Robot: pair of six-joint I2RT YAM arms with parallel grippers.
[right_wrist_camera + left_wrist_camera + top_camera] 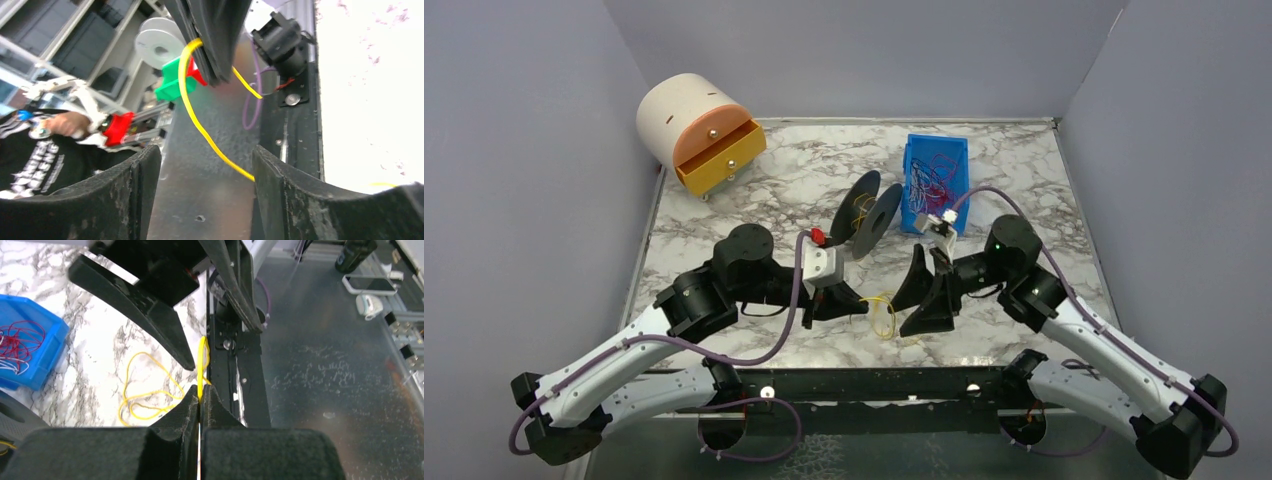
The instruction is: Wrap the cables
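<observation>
Table [764, 190] edge, left gripper [200, 395] pinching yellow cable [202, 356]

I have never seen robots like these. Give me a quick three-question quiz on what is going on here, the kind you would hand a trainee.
1. True or false: the left tool is shut on the yellow cable.
2. What colour is the bin that holds the spare cables? A green, B blue, C white.
3. Fill in: the jaws of the right tool stand ____.

Key: 1 true. 2 B. 3 open.
</observation>
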